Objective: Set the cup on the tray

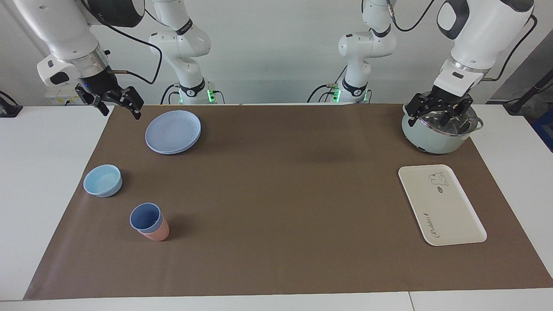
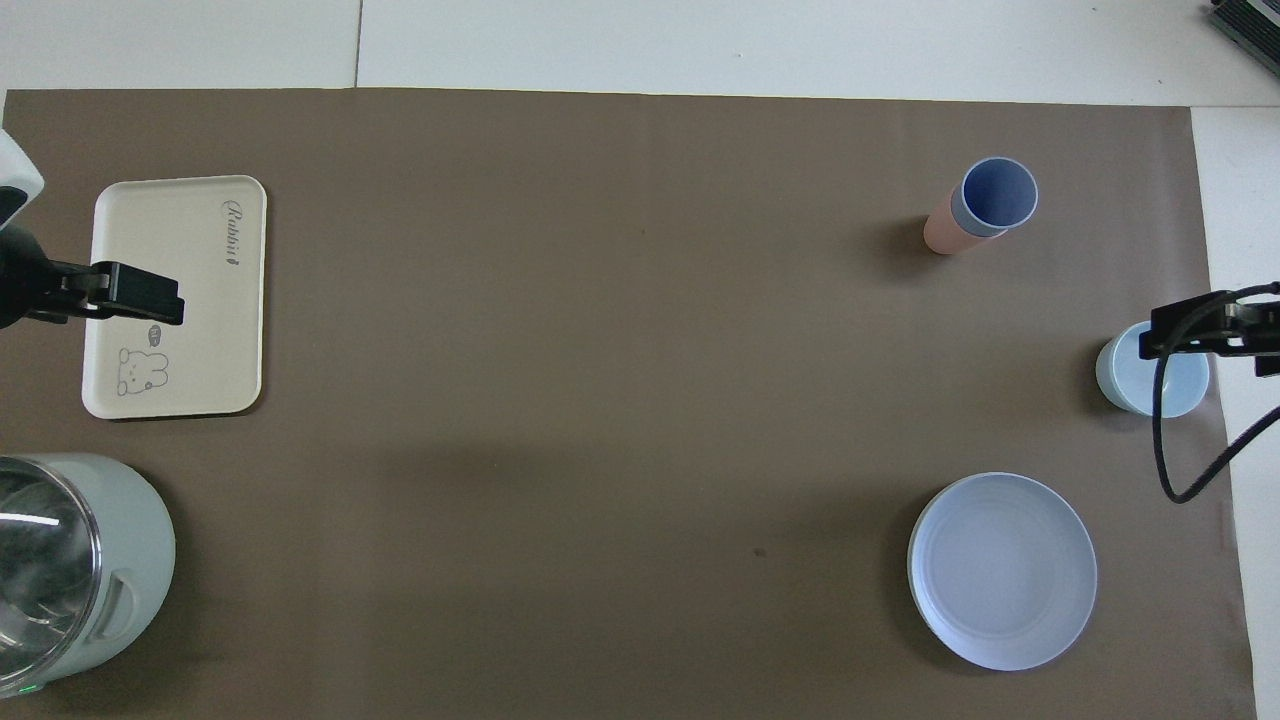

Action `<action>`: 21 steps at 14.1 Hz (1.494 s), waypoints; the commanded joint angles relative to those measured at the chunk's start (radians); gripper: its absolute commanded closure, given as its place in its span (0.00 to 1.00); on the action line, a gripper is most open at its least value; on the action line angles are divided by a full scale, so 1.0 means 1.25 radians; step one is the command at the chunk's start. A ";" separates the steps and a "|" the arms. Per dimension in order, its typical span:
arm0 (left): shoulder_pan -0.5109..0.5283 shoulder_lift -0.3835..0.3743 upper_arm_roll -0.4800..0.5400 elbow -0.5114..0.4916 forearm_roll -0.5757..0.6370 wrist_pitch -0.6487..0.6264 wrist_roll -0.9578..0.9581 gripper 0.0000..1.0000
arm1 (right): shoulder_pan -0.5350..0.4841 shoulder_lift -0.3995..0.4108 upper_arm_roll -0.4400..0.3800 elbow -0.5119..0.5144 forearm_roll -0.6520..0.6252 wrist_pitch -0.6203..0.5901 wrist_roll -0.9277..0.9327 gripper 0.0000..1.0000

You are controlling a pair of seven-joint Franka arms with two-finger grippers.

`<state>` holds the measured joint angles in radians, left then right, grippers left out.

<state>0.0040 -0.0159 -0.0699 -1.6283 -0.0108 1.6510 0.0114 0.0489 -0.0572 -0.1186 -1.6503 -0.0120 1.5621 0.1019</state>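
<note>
You have a white table (image 1: pixel 43 172) with a big brown mat (image 1: pixel 276 194) spread over it. At the left arm's end, a cream tray (image 1: pixel 449 216) lies flat on the mat. A pale green pot (image 1: pixel 436 140) stands nearer to the robots than the tray. At the right arm's end, a round blue plate (image 1: pixel 173 131) lies close to the robots. A small light-blue bowl (image 1: pixel 103 180) sits farther out. Farther still stands a pink cup (image 1: pixel 156 234), and a blue cup (image 1: pixel 146 217) sits inside it.
</note>
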 commanded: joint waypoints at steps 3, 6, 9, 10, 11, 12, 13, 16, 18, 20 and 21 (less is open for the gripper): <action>-0.009 -0.020 0.004 -0.019 0.014 0.006 0.001 0.00 | 0.004 -0.001 -0.006 0.003 -0.004 -0.013 -0.021 0.00; -0.009 -0.020 0.004 -0.019 0.014 0.005 0.001 0.00 | 0.004 -0.009 -0.006 -0.019 -0.003 -0.002 -0.021 0.00; -0.009 -0.020 0.004 -0.019 0.014 0.003 0.001 0.00 | 0.004 -0.011 -0.006 -0.021 -0.003 0.002 -0.023 0.00; -0.009 -0.020 0.004 -0.019 0.014 0.003 0.001 0.00 | 0.003 -0.012 -0.006 -0.027 -0.001 0.026 -0.038 0.00; -0.009 -0.020 0.004 -0.019 0.014 0.003 0.001 0.00 | 0.001 -0.022 -0.006 -0.056 -0.001 0.080 -0.073 0.00; -0.009 -0.020 0.004 -0.019 0.014 0.002 0.001 0.00 | -0.003 -0.025 -0.006 -0.074 0.000 0.136 -0.130 0.00; -0.009 -0.020 0.004 -0.019 0.014 -0.002 0.001 0.00 | -0.008 -0.025 -0.008 -0.079 0.009 0.183 -0.224 0.00; -0.009 -0.020 0.004 -0.019 0.014 -0.004 0.001 0.00 | -0.057 -0.022 -0.009 -0.128 0.111 0.312 -0.461 0.00; -0.009 -0.020 0.004 -0.019 0.014 -0.003 0.001 0.00 | -0.101 -0.017 -0.009 -0.173 0.208 0.383 -0.654 0.00; -0.009 -0.020 0.004 -0.019 0.014 -0.005 0.001 0.00 | -0.149 0.008 -0.009 -0.206 0.339 0.438 -0.861 0.00; -0.008 -0.020 0.004 -0.020 0.014 -0.005 0.001 0.00 | -0.169 0.032 -0.009 -0.206 0.403 0.440 -0.953 0.00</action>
<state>0.0040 -0.0159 -0.0699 -1.6283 -0.0108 1.6499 0.0114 -0.1169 -0.0456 -0.1365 -1.8748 0.3684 2.0714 -0.8944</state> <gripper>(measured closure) 0.000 0.000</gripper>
